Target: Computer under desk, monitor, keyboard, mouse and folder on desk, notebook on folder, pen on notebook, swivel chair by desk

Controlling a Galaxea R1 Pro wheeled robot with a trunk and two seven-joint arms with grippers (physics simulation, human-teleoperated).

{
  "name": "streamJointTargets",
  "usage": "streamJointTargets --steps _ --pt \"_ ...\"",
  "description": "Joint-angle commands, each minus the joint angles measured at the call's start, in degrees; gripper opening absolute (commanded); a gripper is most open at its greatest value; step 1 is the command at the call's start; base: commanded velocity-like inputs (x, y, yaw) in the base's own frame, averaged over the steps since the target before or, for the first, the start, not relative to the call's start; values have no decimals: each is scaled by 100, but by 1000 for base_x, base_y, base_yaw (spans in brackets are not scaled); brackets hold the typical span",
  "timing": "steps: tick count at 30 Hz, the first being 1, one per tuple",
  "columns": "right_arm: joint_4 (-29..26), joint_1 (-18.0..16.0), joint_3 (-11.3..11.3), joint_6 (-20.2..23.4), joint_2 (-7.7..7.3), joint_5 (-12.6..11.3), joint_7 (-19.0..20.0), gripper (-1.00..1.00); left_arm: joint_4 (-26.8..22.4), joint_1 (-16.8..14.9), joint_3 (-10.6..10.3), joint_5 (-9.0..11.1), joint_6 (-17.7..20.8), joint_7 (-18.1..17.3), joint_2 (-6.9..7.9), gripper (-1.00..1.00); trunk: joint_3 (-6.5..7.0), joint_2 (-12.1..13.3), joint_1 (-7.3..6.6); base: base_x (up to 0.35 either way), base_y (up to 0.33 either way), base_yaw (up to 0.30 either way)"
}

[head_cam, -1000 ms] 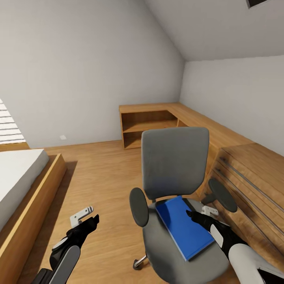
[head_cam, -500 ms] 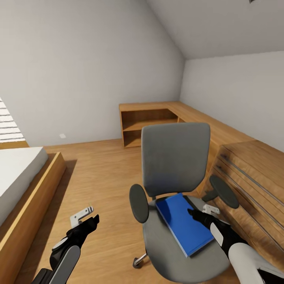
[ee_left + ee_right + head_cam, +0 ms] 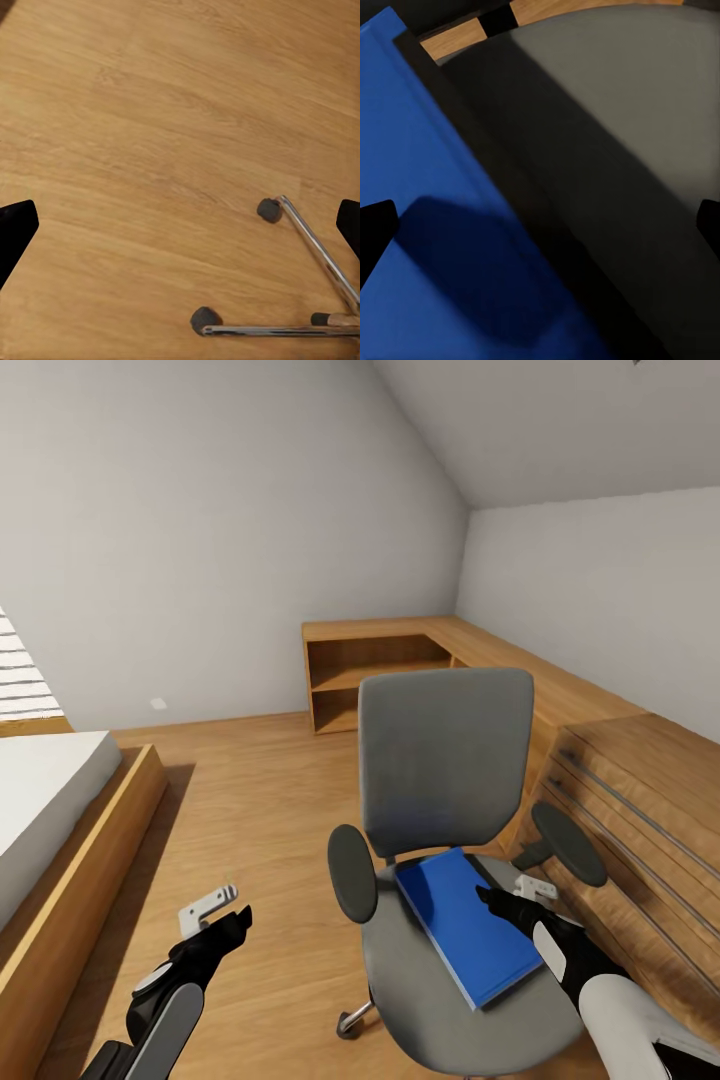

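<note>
The grey swivel chair (image 3: 445, 760) stands in the middle of the wood floor, its seat facing me. On the seat lies the blue folder (image 3: 462, 925), set at a slant. My right gripper (image 3: 510, 900) hovers open over the folder's right edge. In the right wrist view the gripper (image 3: 540, 232) has its fingers spread wide, with the folder (image 3: 427, 225) and the grey seat (image 3: 615, 150) beneath it. My left gripper (image 3: 222, 915) is open and empty over the floor to the left of the chair. The left wrist view shows that gripper (image 3: 180, 232) above the chair's chrome wheeled legs (image 3: 300, 232).
A bed (image 3: 50, 800) with a wooden frame lies at the left. Low light-wood cabinets (image 3: 370, 670) line the back wall and run down the right side, where the drawer fronts (image 3: 630, 830) stand close to the chair's right armrest (image 3: 568, 843). Bare floor (image 3: 250, 800) lies between bed and chair.
The whole picture has shifted slightly, so the camera moved a little. The grippers, the chair and the folder keep their places relative to each other.
</note>
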Motion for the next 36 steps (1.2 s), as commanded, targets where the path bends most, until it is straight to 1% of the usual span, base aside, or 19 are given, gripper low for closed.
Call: streamJointTargets --steps 1,4,11,19,28,36 --pt "268 2 -20 34 4 14 27 100 22 -5 -13 36 9 39 6 100 -6 -2 0 0 0 0" --pt "269 2 -20 29 9 15 28 100 44 -5 -14 31 5 32 6 100 -6 -2 0 -44 0 0" --pt "276 2 -20 25 11 16 3 100 54 -5 -15 26 3 29 7 100 -6 -2 0 -243 0 0" --pt "278 2 -20 12 11 16 -122 100 55 -5 -15 26 -2 29 7 100 -6 -2 0 -49 0 0" --pt "285 2 -20 9 19 16 -142 100 55 -5 -15 26 -1 29 7 100 -6 -2 0 -179 -16 0" --pt "286 2 -20 9 18 17 -144 100 55 -5 -15 26 -5 29 7 100 -6 -2 0 -39 -11 0"
